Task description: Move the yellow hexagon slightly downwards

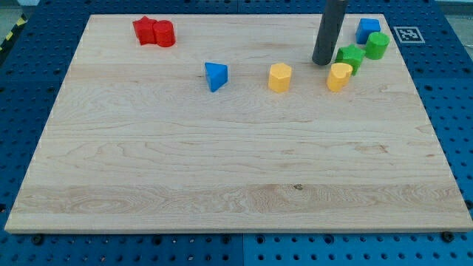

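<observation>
Camera view: my tip [322,62] (no jaws here) sits above-right of yellow hexagon [339,76].

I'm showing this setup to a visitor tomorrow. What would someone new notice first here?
Probably the dark rod coming down from the view's top right, my tip resting just left of the green star and above the yellow heart. Next, the yellow hexagon and blue triangle in a row to the left, and the red blocks alone at top left.
</observation>
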Controlling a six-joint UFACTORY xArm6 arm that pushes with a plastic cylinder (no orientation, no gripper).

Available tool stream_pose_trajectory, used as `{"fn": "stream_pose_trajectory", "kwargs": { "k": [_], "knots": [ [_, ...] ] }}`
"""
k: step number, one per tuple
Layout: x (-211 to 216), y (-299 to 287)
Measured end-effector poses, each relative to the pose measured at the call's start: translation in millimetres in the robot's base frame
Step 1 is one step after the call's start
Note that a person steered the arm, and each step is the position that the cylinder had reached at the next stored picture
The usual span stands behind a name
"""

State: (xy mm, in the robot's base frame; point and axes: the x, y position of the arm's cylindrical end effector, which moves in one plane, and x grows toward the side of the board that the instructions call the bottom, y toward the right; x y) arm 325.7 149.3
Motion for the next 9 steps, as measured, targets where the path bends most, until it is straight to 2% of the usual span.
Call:
{"fn": "stream_pose_trajectory", "kwargs": {
  "k": [3,4,5,6,7,8,9],
  "knots": [
    [0,62],
    [0,60],
    [-4,27],
    [-36,-24],
    [-95,-87],
    [-127,-147],
    [-109,-147]
  ]
}}
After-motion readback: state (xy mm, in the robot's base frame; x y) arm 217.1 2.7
